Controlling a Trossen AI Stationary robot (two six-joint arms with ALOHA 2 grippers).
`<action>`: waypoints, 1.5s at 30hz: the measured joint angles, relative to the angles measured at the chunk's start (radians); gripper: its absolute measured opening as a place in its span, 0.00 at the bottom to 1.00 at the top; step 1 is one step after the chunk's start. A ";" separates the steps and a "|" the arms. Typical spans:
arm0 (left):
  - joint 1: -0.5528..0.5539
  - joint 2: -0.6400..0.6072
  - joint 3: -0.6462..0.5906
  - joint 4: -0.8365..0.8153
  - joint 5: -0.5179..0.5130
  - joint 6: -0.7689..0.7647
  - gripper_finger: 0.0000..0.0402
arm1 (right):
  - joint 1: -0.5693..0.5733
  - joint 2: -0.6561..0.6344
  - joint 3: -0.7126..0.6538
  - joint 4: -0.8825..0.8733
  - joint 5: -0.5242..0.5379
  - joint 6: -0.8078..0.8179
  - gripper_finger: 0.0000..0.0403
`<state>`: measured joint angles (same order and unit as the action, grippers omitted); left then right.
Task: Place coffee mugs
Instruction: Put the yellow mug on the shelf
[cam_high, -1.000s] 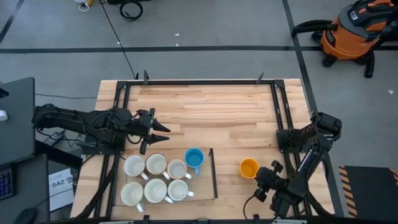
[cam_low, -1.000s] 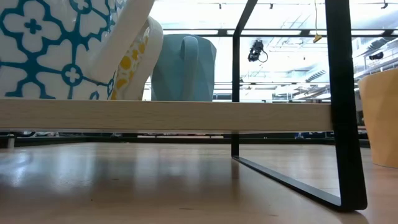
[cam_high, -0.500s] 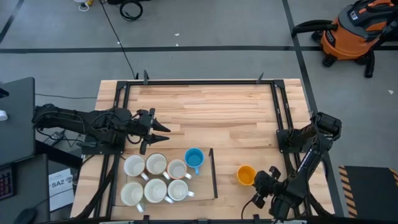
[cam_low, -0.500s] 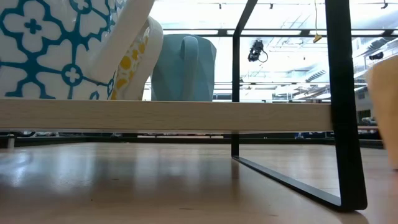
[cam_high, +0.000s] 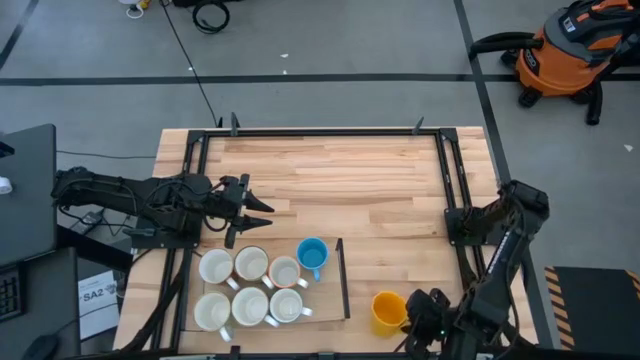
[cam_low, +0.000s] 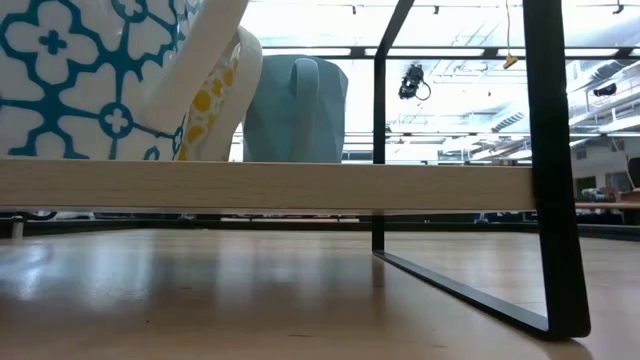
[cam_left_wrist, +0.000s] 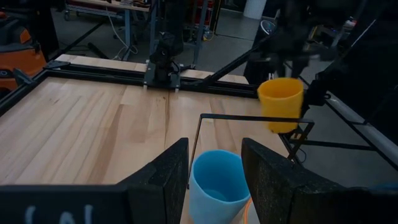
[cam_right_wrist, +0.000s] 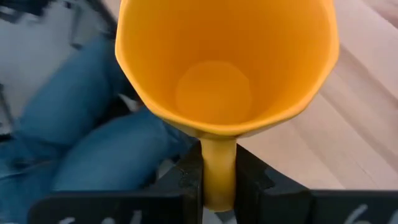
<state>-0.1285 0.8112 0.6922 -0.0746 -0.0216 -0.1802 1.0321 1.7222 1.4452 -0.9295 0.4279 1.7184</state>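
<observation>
Mugs: the orange-yellow mug (cam_high: 388, 311) hangs by its handle in my right tool (cam_high: 425, 318), whose fingers are pinched tight on that handle, near the desk's (cam_high: 330, 180) front edge and just beside the black-framed tray (cam_high: 343, 290). Six pale mugs (cam_high: 250, 285) stand packed together on the tray, with the blue mug (cam_high: 312, 256) at their far right corner. My left tool (cam_high: 258, 216) hovers just behind the tray, fingers partly spread and gripping nothing; its wrist camera looks straight over the blue mug.

Risk, as I judge it: a handle is a narrow hold, so the mug could swing or slip if I move sharply. The tray's raised wire frame stands between it and any free spot, and clipping that frame, or nudging the blue mug, could topple the crowded group.

Underneath is pale wood planking inside a black metal frame. Beyond lies grey floor with dark tape lines, an orange shop vacuum (cam_high: 575, 45) and loose cables.
</observation>
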 joint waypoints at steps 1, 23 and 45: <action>0.000 0.000 0.000 0.000 0.000 0.000 0.39 | -0.010 0.000 0.024 0.000 0.006 -0.021 0.14; 0.000 0.000 0.000 -0.005 0.000 0.000 0.39 | -0.206 0.002 0.334 0.045 -0.089 -0.329 0.14; 0.000 0.000 0.000 -0.031 0.000 0.000 0.39 | -0.251 0.077 0.334 0.410 0.043 -0.506 0.14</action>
<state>-0.1284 0.8116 0.6926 -0.1051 -0.0212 -0.1802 0.7814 1.7991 1.7790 -0.5190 0.4711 1.2124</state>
